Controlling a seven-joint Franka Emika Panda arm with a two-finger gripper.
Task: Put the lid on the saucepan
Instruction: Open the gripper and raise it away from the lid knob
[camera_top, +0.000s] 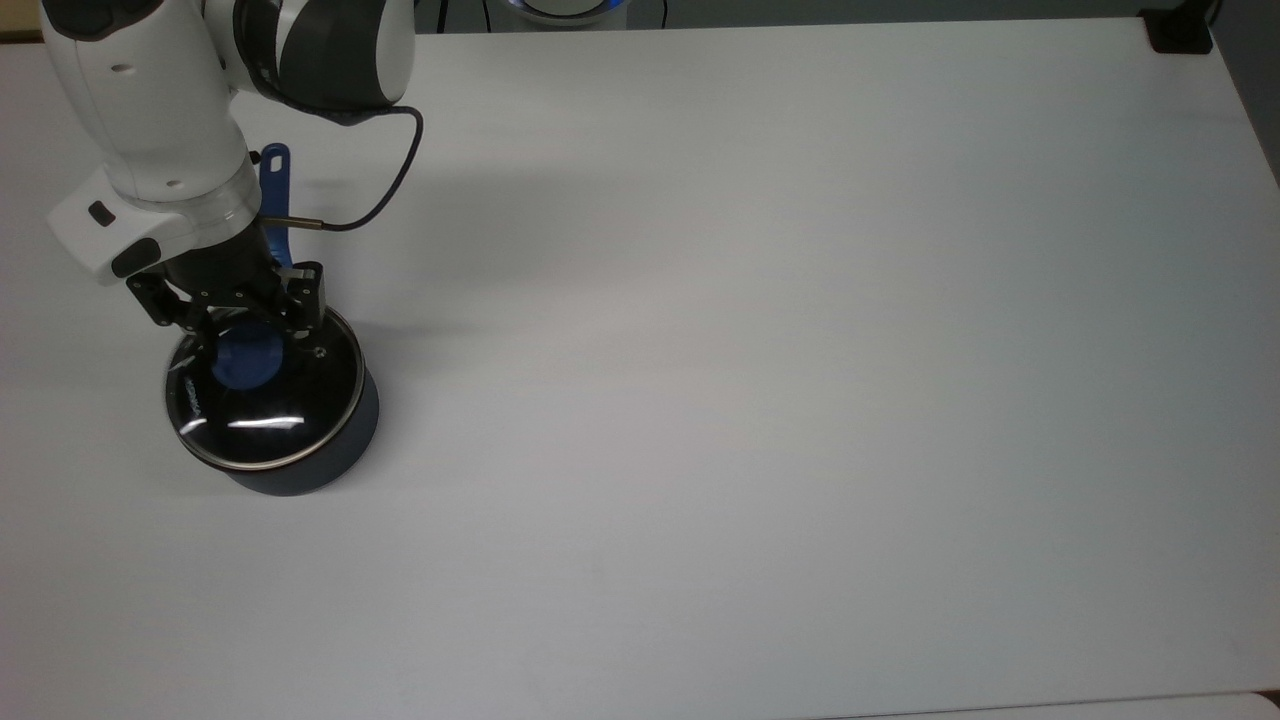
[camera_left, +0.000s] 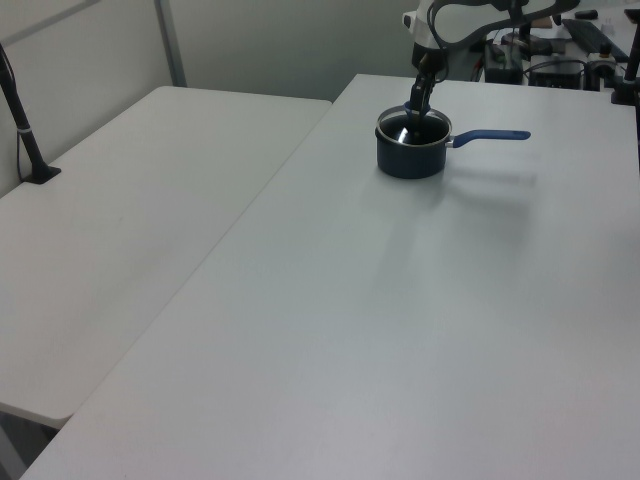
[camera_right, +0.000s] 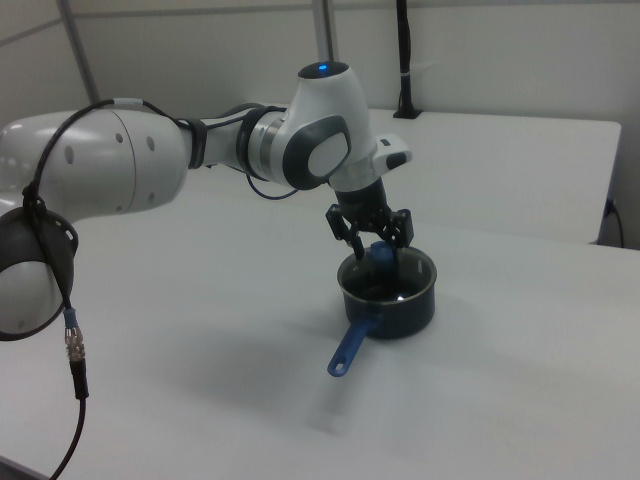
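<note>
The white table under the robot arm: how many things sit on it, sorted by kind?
Saucepan: 1
Lid, sitting on the saucepan: 1
Total: 2

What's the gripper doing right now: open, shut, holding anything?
Gripper: its jaws stand on either side of the blue knob of the lid, which sits on the saucepan; whether they grip or have let go cannot be told.

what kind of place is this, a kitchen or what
Probably a robotics lab, not a kitchen: a white Franka arm works at bare white tables, with a lone saucepan and cluttered equipment benches behind.
</note>
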